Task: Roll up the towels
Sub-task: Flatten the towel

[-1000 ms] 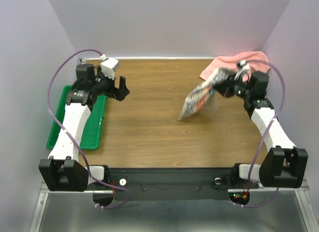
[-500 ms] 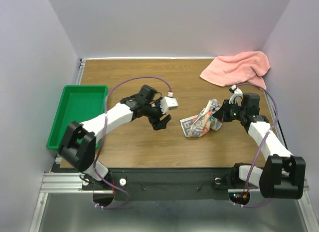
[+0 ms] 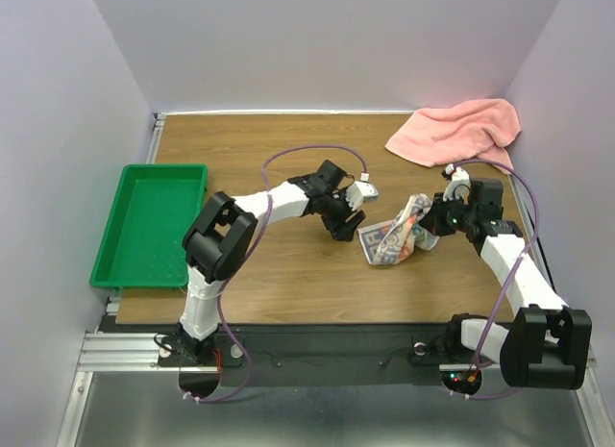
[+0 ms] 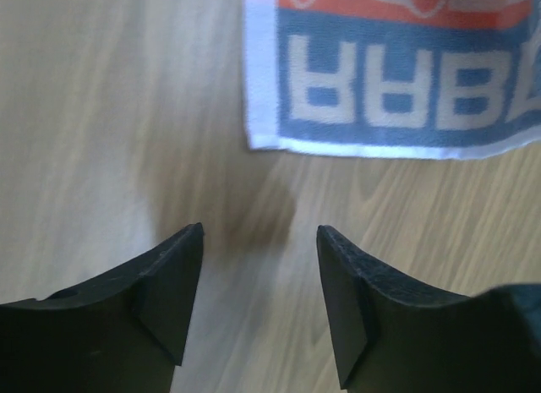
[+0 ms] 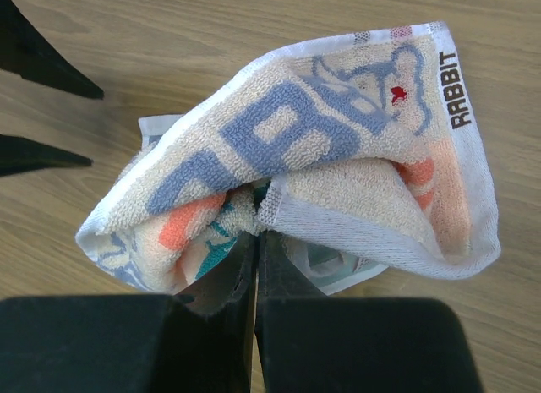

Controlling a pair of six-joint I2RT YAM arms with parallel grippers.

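We noted the right claw pinching the printed towel; the left claw stood open beside its corner.

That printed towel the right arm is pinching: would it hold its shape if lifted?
Probably floppy: the printed towel bunches and folds around the shut right end effector. Likely light, as one pinched fold props the bunch up. Its looped terry looks grippy, hardly slippery.
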